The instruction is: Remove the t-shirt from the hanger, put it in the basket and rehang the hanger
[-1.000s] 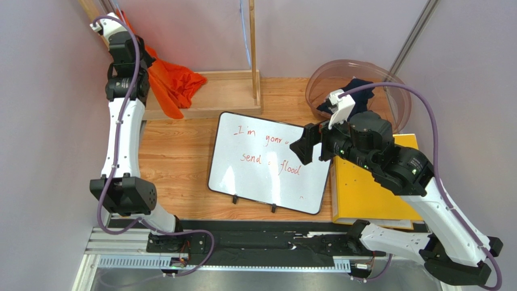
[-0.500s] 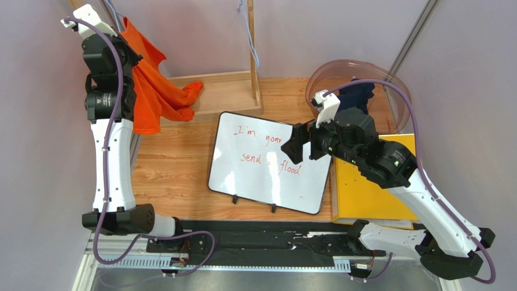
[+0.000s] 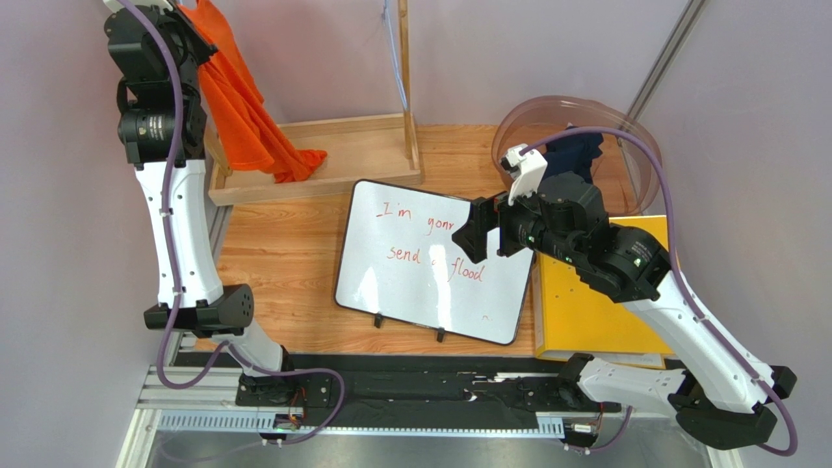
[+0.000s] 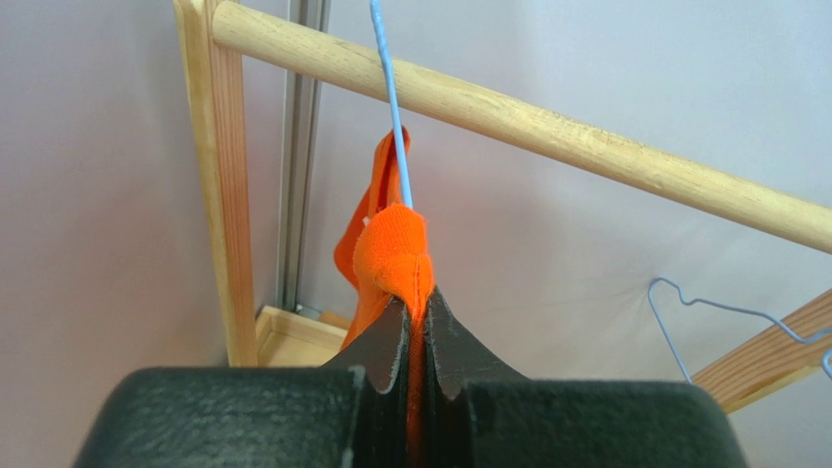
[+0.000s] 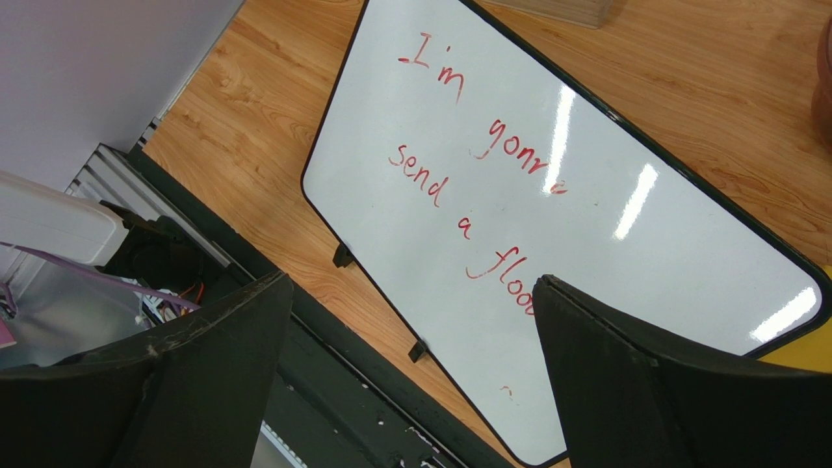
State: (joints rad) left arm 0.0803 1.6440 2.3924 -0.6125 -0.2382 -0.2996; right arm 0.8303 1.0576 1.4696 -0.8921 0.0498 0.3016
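Top view, 12 o'clock = far wall.

- Bench (image 3: 283,253): wood top. Whiteboard (image 3: 430,263) lies near centre with red handwriting on it. Its near edge is tilted, lower toward 4 o'clock.
- Yellow binder (image 3: 586,312) sits flat at 3 o'clock of the board, just beside its right edge.
- Right claw (image 3: 485,229) hangs over the board's right half, released, jaws spread wide with nothing between them. The wrist view shows only board and bench between the fingers (image 5: 625,390).
- Clear bowl (image 3: 625,146) is at 1 o'clock of the board, near the far right corner. A dark cloth (image 3: 571,151) lies inside it.
- Rack base (image 3: 361,146), a wooden tray, is at 11 o'clock of the board. An upright post (image 3: 405,78) rises from its right end.
- Left claw (image 3: 186,24) is raised high at far 10 o'clock, clenched on the orange shirt (image 3: 234,107). In the wrist view the jaws pinch a bunched fold of shirt (image 4: 391,244).
- The shirt hangs from the claw, its tail reaching down to the base's left part.
- Hanger (image 4: 393,117): thin blue wire rises from the bunched cloth at 12 o'clock and crosses the rod (image 4: 547,132).
- A second hanger (image 4: 703,307), bare wire, is at 3 o'clock in the wrist view.
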